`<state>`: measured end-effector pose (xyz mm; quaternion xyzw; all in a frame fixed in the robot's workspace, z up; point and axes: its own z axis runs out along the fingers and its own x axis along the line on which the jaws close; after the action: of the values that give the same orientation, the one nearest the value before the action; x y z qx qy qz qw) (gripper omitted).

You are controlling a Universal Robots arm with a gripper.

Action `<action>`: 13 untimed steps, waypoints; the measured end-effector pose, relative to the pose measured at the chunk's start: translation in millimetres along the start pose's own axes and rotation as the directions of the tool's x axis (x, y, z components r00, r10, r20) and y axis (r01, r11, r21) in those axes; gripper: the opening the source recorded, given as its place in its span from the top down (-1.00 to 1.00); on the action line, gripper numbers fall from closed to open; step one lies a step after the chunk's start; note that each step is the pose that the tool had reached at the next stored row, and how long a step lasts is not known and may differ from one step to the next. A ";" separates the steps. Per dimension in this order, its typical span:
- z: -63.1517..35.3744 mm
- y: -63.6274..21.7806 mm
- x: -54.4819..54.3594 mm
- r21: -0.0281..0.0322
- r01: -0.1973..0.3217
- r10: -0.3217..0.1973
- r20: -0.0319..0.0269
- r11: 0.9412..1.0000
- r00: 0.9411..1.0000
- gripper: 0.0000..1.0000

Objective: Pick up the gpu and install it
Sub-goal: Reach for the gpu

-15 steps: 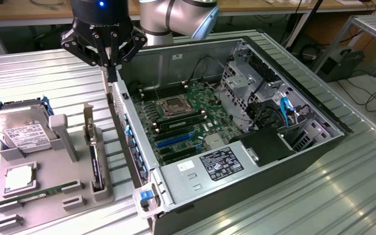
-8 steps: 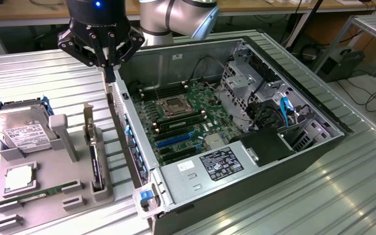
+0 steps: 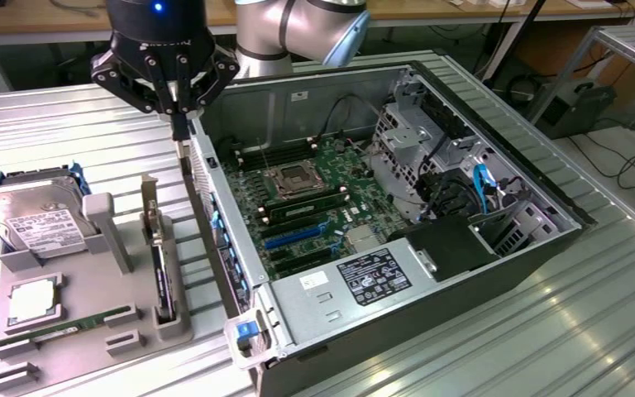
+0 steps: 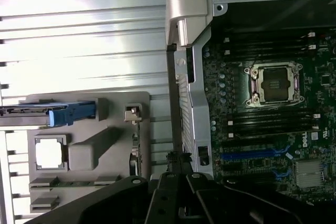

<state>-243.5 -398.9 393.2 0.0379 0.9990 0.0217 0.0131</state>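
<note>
On the ribbed metal table (image 3: pixel 64 124), the gpu (image 3: pixel 162 277) stands on edge in a grey holder (image 3: pixel 75 356) just beside the open computer case (image 3: pixel 284 107), untouched. The end effector (image 3: pixel 178 124) hovers above that case's holder-side wall, fingers pressed together, empty. The pick-up seems not yet begun. Gripping the thin card calls for parted fingers aligned over its top edge.

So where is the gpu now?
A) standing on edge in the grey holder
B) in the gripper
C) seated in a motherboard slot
A: the gpu stands on edge in the grey holder, apart from the gripper.
</note>
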 end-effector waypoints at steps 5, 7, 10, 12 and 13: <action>-0.1 -0.2 3.1 0.000 0.000 0.000 0.000 1.000 1.000 0.79; -0.1 -0.3 4.3 0.000 0.000 0.000 0.000 1.000 1.000 0.79; -0.2 -0.5 5.8 0.000 0.000 0.000 0.000 1.000 1.000 0.79; -0.2 -0.5 6.8 0.000 0.000 0.000 0.000 1.000 1.000 0.79; -0.2 -0.6 7.2 0.000 0.000 0.000 0.000 1.000 1.000 0.79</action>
<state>-250.8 -398.9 393.1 0.0379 0.9990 0.0217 0.0131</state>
